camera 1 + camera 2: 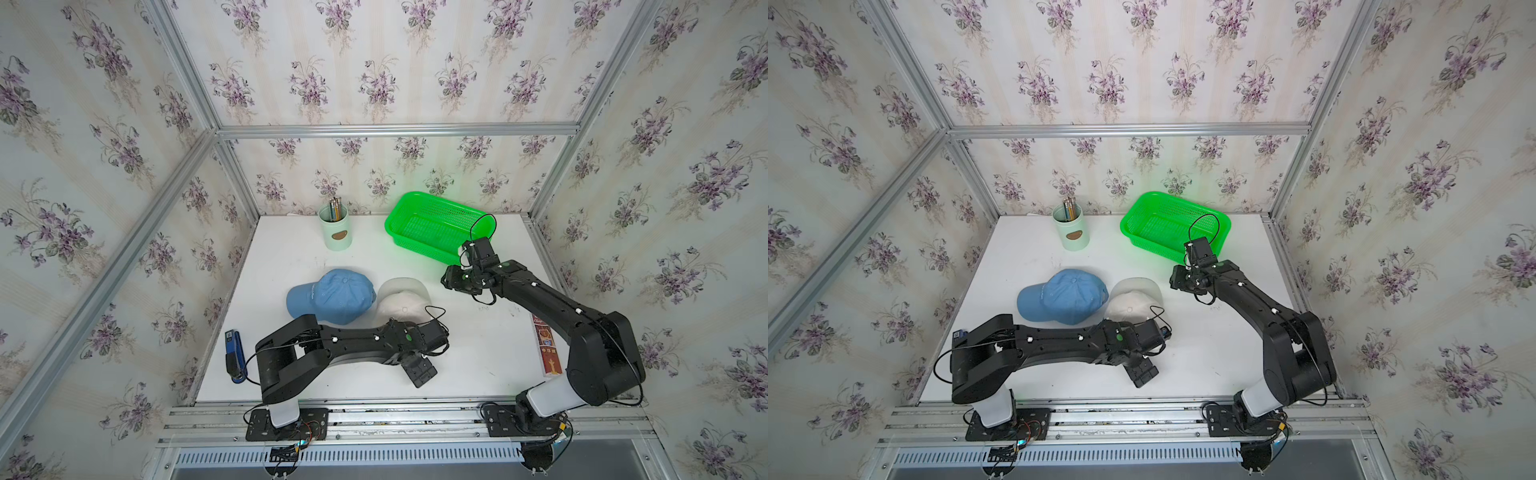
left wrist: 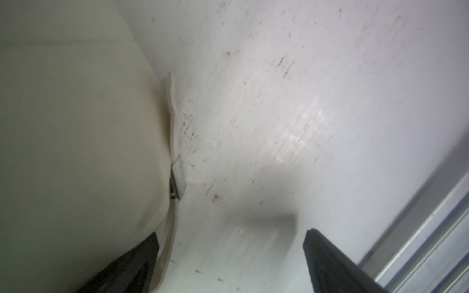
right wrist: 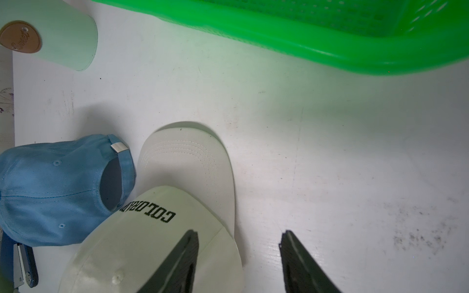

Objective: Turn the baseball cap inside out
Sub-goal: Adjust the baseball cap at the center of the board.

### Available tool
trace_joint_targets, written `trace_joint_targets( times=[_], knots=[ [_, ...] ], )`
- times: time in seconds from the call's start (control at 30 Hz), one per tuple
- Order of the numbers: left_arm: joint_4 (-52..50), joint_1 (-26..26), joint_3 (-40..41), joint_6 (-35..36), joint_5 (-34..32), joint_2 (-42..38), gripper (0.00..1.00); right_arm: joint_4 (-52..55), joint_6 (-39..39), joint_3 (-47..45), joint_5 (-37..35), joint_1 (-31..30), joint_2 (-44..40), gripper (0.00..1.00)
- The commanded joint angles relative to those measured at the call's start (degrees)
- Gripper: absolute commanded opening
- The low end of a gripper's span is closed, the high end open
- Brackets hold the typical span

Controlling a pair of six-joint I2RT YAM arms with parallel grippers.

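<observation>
Green basket (image 1: 432, 226) by right pincer (image 3: 239, 233), parted, nothing held; mint cup (image 1: 337, 237) holds pencils (image 1: 335, 208); left pincer (image 2: 232, 233) wide

White cap: a cream-white baseball cap (image 1: 401, 305) sits crown up, right side out, near the middle of the white tabletop (image 1: 478, 353).
Brim: rows of stitching, gently curved, pointing toward the back of the table.
Lettering: black block letters reading "COLORA…" across the front panel; the rest is hidden.
Rear strap: a fabric strap with a metal buckle (image 2: 177, 177) hangs at the crown's back edge, down by the tabletop.
Blue cap: a light blue baseball cap (image 1: 332, 296) lies crown up beside the white one, its bill pointing away from it.
Contact: the blue cap's rear opening, with a silver clasp (image 3: 119, 147), rests against the white crown.
</observation>
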State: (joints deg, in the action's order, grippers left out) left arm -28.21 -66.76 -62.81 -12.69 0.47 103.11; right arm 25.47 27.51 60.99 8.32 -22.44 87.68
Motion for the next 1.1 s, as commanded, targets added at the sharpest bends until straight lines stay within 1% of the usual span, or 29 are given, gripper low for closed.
trace_joint_targets(
  times=[0.0,0.17,0.3,0.43,0.5,0.6,0.67,0.77,0.9,1.0,1.07],
  knots=[
    [1.2,0.1,-0.6,1.1,1.8,1.1,0.93,-0.9,0.3,0.0,0.4,-0.1,0.2,0.57],
    [1.4,0.2,-0.7,1.3,6.4,1.2,0.89,-1.0,0.3,-0.2,0.4,-0.1,0.4,0.57],
    [3.8,0.2,0.6,3.4,14.2,-1.6,0.85,-1.3,0.2,-0.2,0.7,0.0,1.1,0.57],
    [3.8,0.4,1.1,5.6,21.6,-3.5,0.85,-1.5,0.3,-0.1,0.8,0.0,1.4,0.57],
    [2.5,0.9,1.0,6.4,23.4,-3.0,0.85,-1.5,0.3,-0.1,0.8,0.0,1.4,0.57],
    [2.1,1.8,1.7,6.5,23.5,-1.5,0.85,-1.4,0.2,0.1,0.9,-0.1,1.4,0.57],
    [2.6,2.4,2.5,5.9,23.1,-1.9,0.85,-1.3,0.1,0.4,0.9,-0.1,1.4,0.57],
    [2.4,3.7,2.7,5.0,22.2,-6.2,0.86,-1.0,-0.1,1.0,0.9,0.0,1.5,0.57],
    [-0.7,5.7,0.3,4.9,22.6,-15.4,0.87,-0.3,-0.5,1.7,0.3,-0.1,2.0,0.57],
    [-2.9,8.7,-1.6,5.1,26.2,-21.3,0.89,-0.3,-0.4,2.0,0.2,-0.1,2.1,0.57],
    [-3.5,12.2,-1.9,4.6,27.9,-25.1,0.90,-0.3,-0.5,2.2,0.2,-0.1,2.1,0.57]
  ],
)
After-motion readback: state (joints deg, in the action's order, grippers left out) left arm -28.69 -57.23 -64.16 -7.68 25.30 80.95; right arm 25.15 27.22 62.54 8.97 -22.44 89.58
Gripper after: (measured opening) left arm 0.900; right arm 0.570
